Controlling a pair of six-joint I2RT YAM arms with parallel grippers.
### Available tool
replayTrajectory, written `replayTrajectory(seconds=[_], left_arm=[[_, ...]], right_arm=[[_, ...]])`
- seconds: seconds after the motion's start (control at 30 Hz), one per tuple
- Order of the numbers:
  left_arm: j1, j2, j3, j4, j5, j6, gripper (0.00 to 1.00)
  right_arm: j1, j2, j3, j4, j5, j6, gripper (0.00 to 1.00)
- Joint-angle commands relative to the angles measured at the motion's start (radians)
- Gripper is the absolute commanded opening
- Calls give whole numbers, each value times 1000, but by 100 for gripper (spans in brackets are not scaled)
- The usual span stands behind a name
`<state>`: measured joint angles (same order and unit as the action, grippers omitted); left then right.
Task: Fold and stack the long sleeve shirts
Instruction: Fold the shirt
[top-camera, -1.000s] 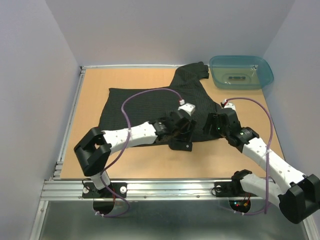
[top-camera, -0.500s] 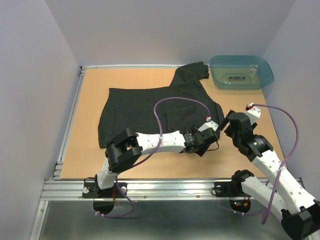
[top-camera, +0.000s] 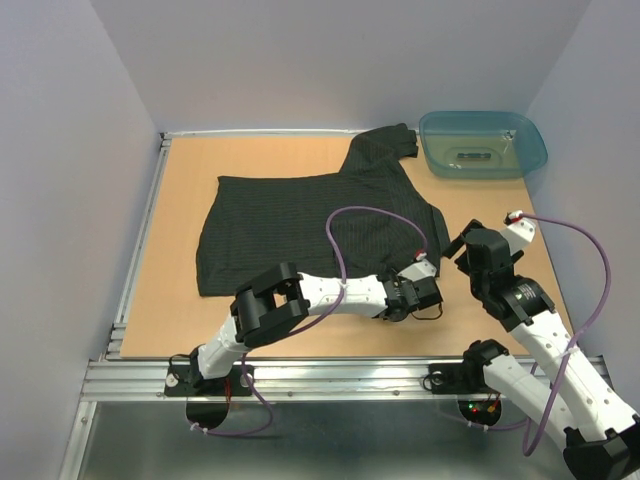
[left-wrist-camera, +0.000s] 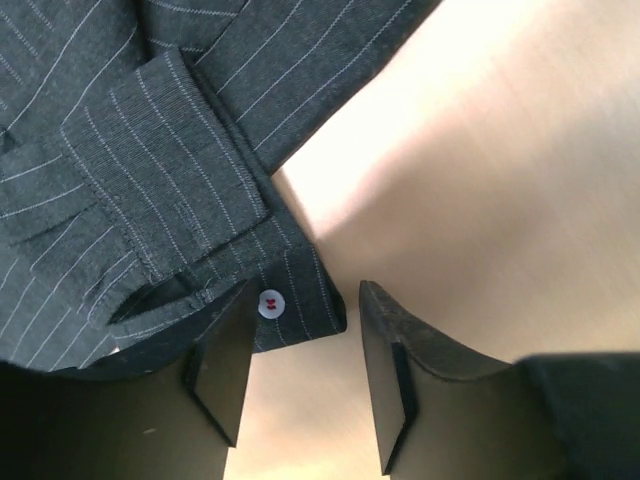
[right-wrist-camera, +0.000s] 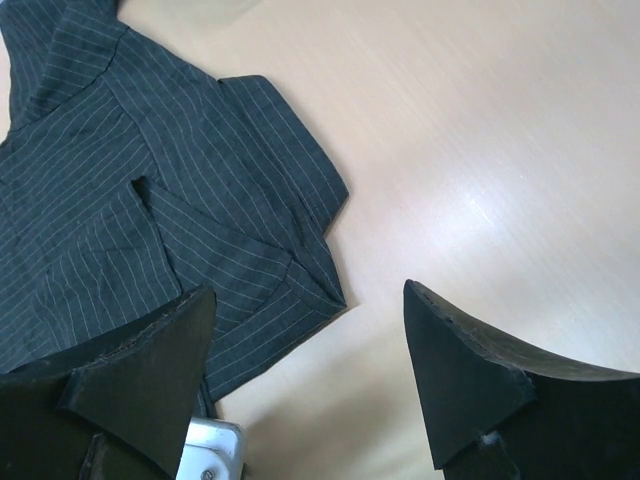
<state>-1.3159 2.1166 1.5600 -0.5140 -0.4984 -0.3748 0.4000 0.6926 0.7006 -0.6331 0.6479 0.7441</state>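
Since half a second before, the left gripper had moved toward 6 o'clock and the right gripper had moved toward 3 o'clock. From above, the black shirt (top-camera: 290, 225) lay spread over the middle of the table (top-camera: 180, 180), one sleeve running to 1 o'clock near the teal tub (top-camera: 482, 143). The left gripper (top-camera: 428, 296) sat at the shirt's 5 o'clock corner, the right gripper (top-camera: 470, 245) just beside it. The left wrist view showed its fingers parted, unclamped, with a cuff and its pale button (left-wrist-camera: 270, 303) between them. The right wrist view showed fingers spread wide over bare wood, with the shirt at 10 o'clock.
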Motion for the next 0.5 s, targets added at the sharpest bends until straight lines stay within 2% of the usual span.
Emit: replayTrajectory(seconds=[0.0, 0.13, 0.2, 0.27, 0.3, 0.47], left_arm=[[-2, 19, 32, -57, -65, -7, 51], [-2, 17, 22, -67, -89, -9, 26], [-3, 17, 17, -69, -95, -7, 23], [-2, 17, 17, -75, -98, -10, 11], [-3, 10, 21, -80, -101, -10, 0], [-2, -78, 26, -96, -207, 11, 0]], right_arm=[[2, -11, 34, -2, 35, 29, 81], [0, -7, 28, -2, 27, 34, 80], [2, -5, 27, -2, 21, 38, 80], [2, -2, 25, -2, 18, 40, 80], [3, -1, 25, -2, 16, 40, 80], [2, 1, 30, 1, 16, 25, 80]])
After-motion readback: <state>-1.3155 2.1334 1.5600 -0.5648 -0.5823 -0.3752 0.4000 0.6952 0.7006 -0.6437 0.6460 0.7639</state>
